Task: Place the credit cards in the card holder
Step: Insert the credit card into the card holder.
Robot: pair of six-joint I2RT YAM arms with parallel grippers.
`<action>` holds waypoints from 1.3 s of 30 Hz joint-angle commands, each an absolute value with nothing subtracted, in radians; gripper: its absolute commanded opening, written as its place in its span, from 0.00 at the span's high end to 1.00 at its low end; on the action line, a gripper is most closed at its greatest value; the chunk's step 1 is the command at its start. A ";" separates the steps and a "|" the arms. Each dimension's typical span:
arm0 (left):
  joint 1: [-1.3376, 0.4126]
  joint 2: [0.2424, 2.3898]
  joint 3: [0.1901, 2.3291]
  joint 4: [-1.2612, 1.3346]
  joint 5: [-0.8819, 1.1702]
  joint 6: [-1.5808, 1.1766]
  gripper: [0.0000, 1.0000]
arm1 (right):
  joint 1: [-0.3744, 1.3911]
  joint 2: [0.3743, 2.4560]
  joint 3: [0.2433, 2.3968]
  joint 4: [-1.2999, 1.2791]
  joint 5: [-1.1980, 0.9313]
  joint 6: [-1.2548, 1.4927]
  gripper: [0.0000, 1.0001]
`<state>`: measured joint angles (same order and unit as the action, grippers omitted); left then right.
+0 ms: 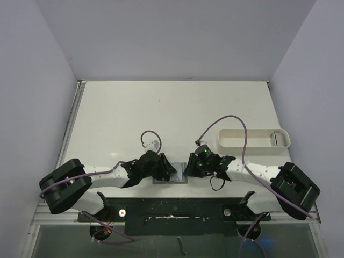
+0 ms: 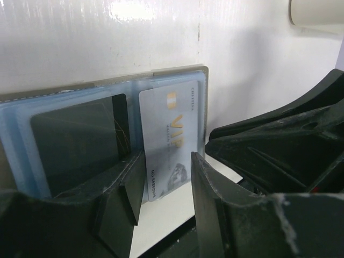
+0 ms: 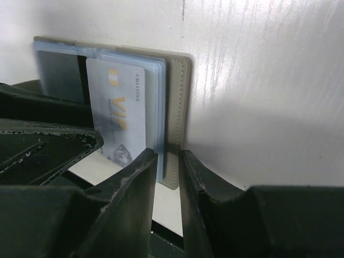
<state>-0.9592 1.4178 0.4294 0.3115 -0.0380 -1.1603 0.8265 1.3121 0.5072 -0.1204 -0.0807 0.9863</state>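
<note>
Card holder (image 1: pixel 180 176) lay spread open on the white bench (image 1: pixel 161 107), at its near edge, directly between the two arms. A white oblong tray (image 1: pixel 252 141) stood on the bench to the right, well apart from the card holder. The left pincer (image 2: pixel 165 161) was over the near end of the open card holder, its jaws parted to either side of a pale credit card; whether they pressed on that card's edges could not be determined. The right pincer (image 3: pixel 168 158) had its jaws drawn narrow but still parted around the card holder's grey-olive right cover at the near edge. Light blue lining and clear sleeves showed inside the card holder. A dark credit card (image 2: pixel 75 145) sat in a sleeve on the left half. The pale credit card (image 2: pixel 169 123), marked VIP in gold, lay on the right half just beside the dark one, its near end lying within the card holder's border.
</note>
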 commanded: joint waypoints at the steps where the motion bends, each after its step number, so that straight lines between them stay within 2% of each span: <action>1: -0.968 1.349 0.466 0.261 -0.064 -1.147 0.62 | 0.835 1.242 0.533 -0.109 -0.047 0.974 0.75; 10: -0.966 1.429 0.484 0.309 -0.034 -1.141 0.64 | 0.833 1.285 0.540 -0.072 -0.046 0.959 0.81; 11: -0.966 1.440 0.491 0.307 -0.031 -1.138 0.65 | 0.833 1.293 0.539 -0.064 -0.049 0.959 0.82; 14: -0.968 1.462 0.505 0.314 -0.018 -1.124 0.80 | 0.834 1.318 0.537 -0.040 -0.059 0.957 0.83; 19: -0.972 1.461 0.529 0.319 -0.015 -1.094 0.82 | 0.834 1.349 0.536 -0.024 -0.071 0.956 0.85; 28: -0.947 1.385 0.547 0.161 -0.034 -1.066 0.62 | 0.832 1.306 0.545 -0.067 -0.054 0.951 0.84; 33: -0.915 1.292 0.580 0.015 -0.063 -1.018 0.54 | 0.829 1.293 0.594 -0.138 -0.039 0.925 0.75; 39: -0.832 1.167 0.566 -0.131 -0.057 -0.981 0.51 | 0.828 1.289 0.624 -0.162 -0.020 0.927 0.62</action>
